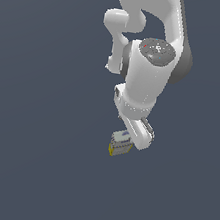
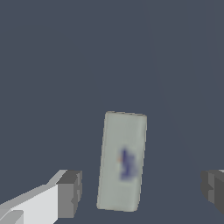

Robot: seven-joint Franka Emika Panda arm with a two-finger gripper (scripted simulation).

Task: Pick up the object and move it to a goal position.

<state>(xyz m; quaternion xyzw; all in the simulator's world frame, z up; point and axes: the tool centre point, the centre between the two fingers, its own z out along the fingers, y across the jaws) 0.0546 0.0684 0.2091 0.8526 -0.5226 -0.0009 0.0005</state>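
Observation:
The object [image 2: 121, 161] is a small grey-beige rectangular box with a blue-purple mark on its top face. In the exterior view the object [image 1: 119, 145] shows a yellow edge and lies on the dark floor just below the white arm's hand. My gripper [image 2: 140, 192] is open and hovers over the box. One dark fingertip [image 2: 70, 192] stands to one side of the box and the other fingertip [image 2: 214, 189] well off to the other side. Neither touches it. In the exterior view the hand [image 1: 140, 131] hides the fingers.
The white arm [image 1: 149, 53] reaches down from the top of the exterior view. Around the box lies only plain dark blue-grey floor [image 1: 32, 160].

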